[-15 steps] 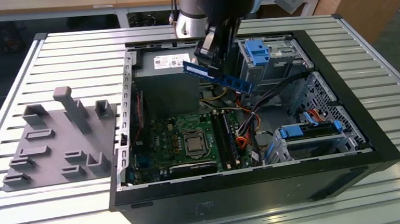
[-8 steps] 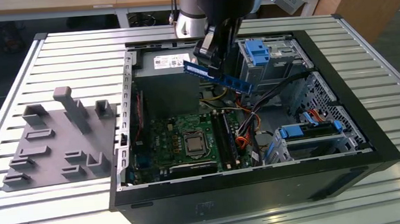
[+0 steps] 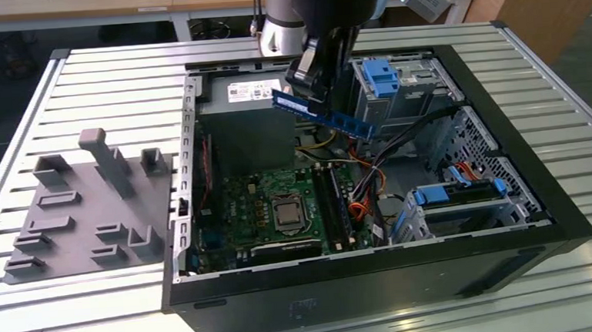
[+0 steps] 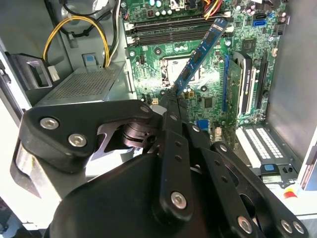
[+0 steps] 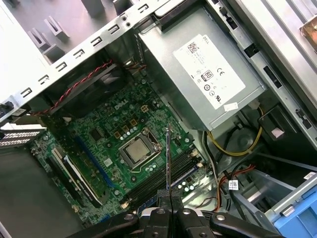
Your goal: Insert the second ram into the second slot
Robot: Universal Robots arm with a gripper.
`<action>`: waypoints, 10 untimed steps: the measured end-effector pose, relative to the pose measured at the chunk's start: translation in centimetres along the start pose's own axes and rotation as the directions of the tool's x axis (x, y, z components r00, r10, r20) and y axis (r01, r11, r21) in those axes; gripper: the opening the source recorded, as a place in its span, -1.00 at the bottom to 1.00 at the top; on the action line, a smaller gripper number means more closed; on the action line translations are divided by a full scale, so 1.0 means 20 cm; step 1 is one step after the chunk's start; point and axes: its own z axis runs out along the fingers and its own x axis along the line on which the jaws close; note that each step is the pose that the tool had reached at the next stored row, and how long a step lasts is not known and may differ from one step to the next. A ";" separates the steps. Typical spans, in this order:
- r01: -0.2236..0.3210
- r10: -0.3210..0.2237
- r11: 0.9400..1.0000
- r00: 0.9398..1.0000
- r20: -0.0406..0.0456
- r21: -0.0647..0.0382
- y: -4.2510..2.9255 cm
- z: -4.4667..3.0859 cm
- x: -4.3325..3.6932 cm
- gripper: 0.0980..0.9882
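Observation:
My gripper (image 3: 316, 95) is shut on the second ram (image 3: 323, 113), a thin blue stick held tilted in the air above the open computer case (image 3: 505, 223). In the second wrist view the ram (image 4: 200, 55) sticks out from the gripper (image 4: 174, 97) over the green motherboard (image 4: 213, 99), pointing toward the row of dark memory slots (image 4: 168, 32). The first wrist view shows the ram (image 5: 168, 158) edge-on, rising from the gripper (image 5: 168, 197) above the slots (image 5: 157, 186) beside the processor socket (image 5: 136, 151). The stick hangs well clear of the slots (image 3: 331, 202). Which slot is the second I cannot tell.
The silver power supply (image 3: 246, 99) fills the case's far corner. Blue drive-bay latches (image 3: 381, 76) stand at the exterior view's right, with another bay (image 3: 460, 192) nearer. Orange and black cables (image 3: 364, 179) run beside the slots. A grey holder fixture (image 3: 83, 210) lies outside the case at the left.

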 end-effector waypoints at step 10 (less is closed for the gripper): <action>-0.062 0.062 0.998 0.998 0.002 0.001 0.000 0.000 0.000 -0.96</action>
